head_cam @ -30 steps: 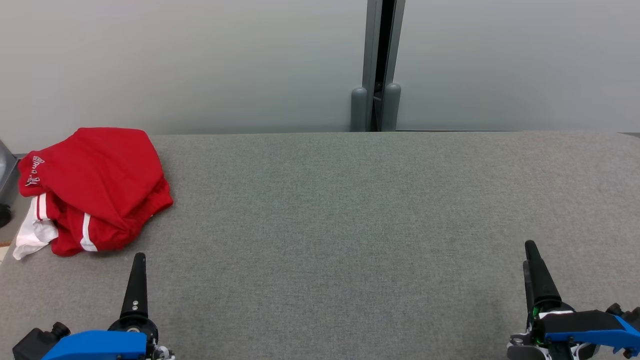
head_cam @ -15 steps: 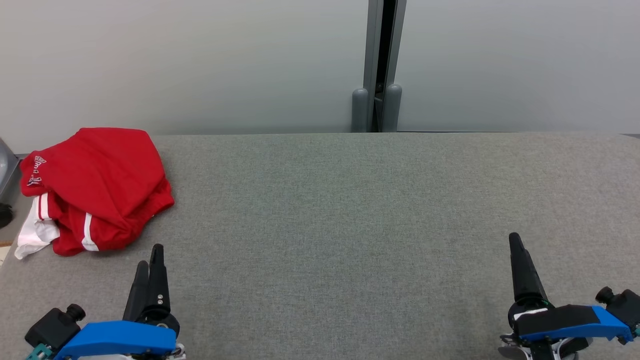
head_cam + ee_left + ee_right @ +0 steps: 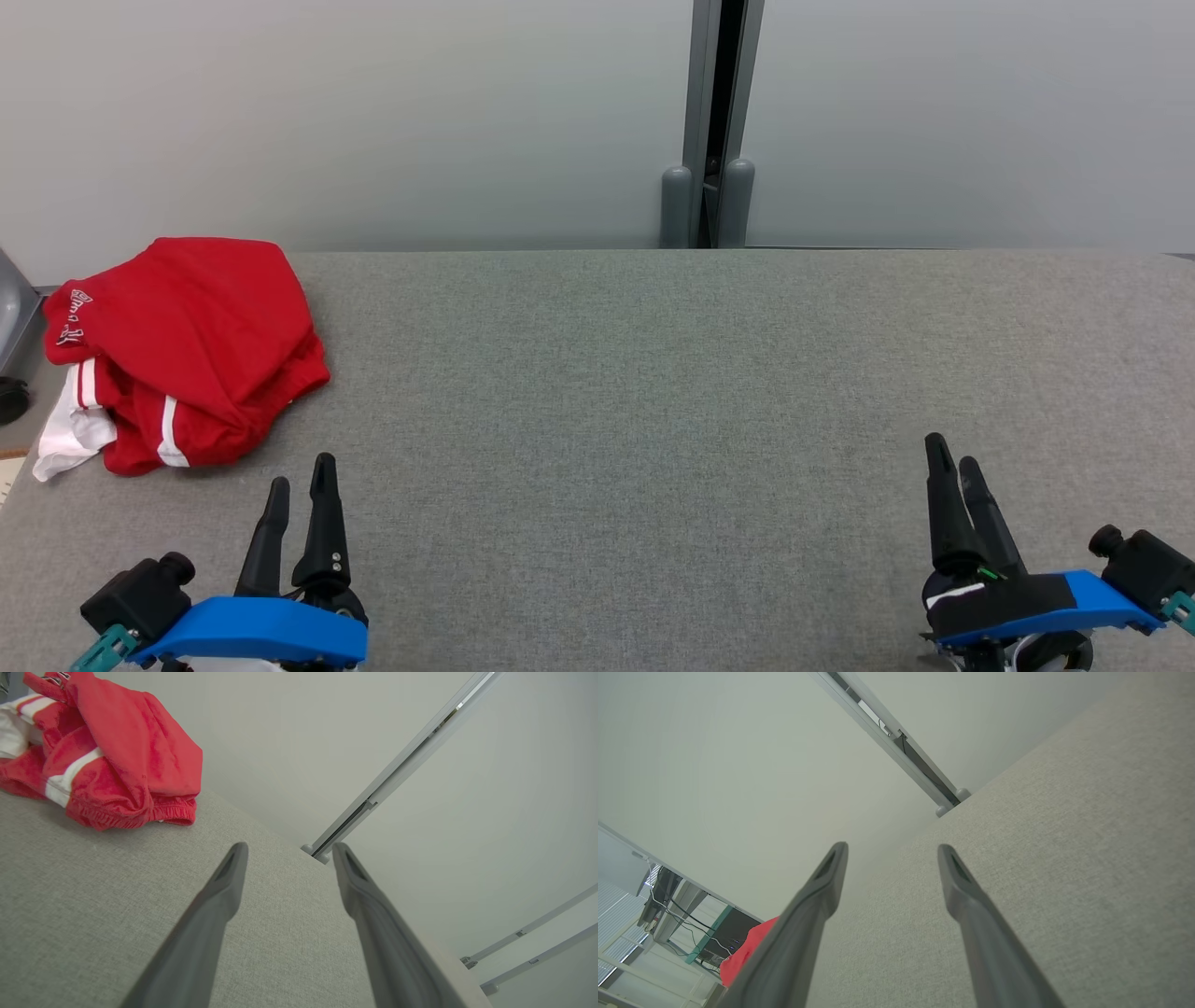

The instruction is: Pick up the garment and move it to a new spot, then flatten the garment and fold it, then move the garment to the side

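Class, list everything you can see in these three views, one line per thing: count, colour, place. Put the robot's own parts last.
garment: one, red with white stripes, crumpled at the table's far left corner
table: one, grey fabric top, across the whole foreground
wall panels: two, pale grey, behind the table, one on each side of the post
post: one, grey with a dark slot, upright behind the table's far edge
left gripper: one, dark fingers on a blue mount, lower left of the head view, open, short of the garment and not touching it
right gripper: one, dark fingers on a blue mount, lower right of the head view, open, over bare table
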